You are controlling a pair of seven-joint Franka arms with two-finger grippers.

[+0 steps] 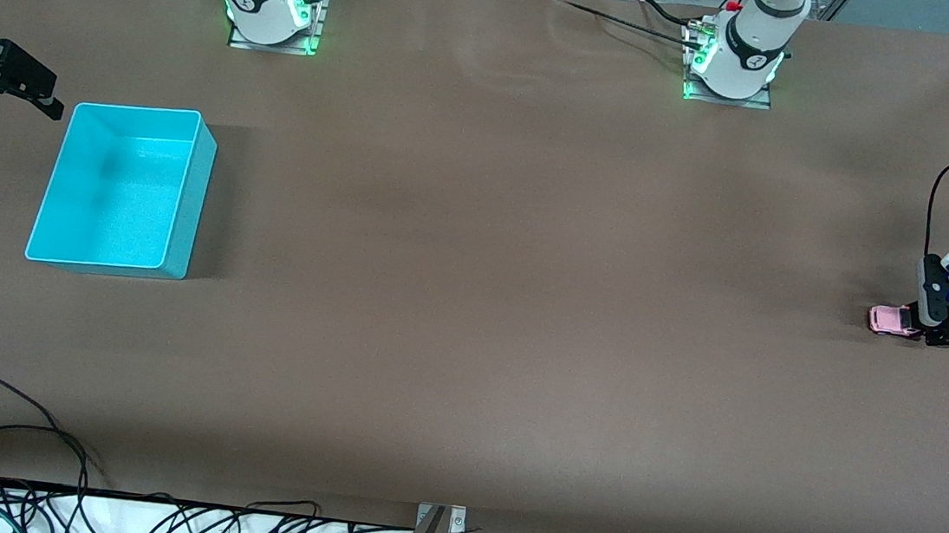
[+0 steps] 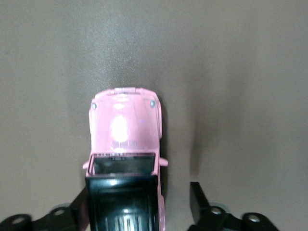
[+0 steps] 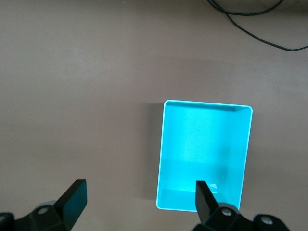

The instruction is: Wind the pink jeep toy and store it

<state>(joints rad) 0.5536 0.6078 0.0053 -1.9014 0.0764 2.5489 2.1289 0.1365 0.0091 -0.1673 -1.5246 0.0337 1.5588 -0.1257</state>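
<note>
The pink jeep toy [image 1: 889,320] [image 2: 125,130] stands on the brown table at the left arm's end, with its black roof toward the wrist camera. My left gripper [image 1: 926,333] [image 2: 139,202] is down at the table around the jeep's rear. It is open: one finger [image 2: 79,204] lies against the jeep's side, and the other finger [image 2: 198,198] stands apart from it with a gap. The turquoise bin [image 1: 195,205] [image 3: 207,103] sits empty at the right arm's end. My right gripper [image 1: 9,107] [image 3: 139,197] waits above the table beside the bin, open and empty.
Both arm bases [image 1: 273,3] [image 1: 734,61] stand along the table's edge farthest from the front camera. Cables [image 1: 5,439] lie along the nearest edge. A wide stretch of bare brown table [image 1: 474,266] separates the jeep from the bin.
</note>
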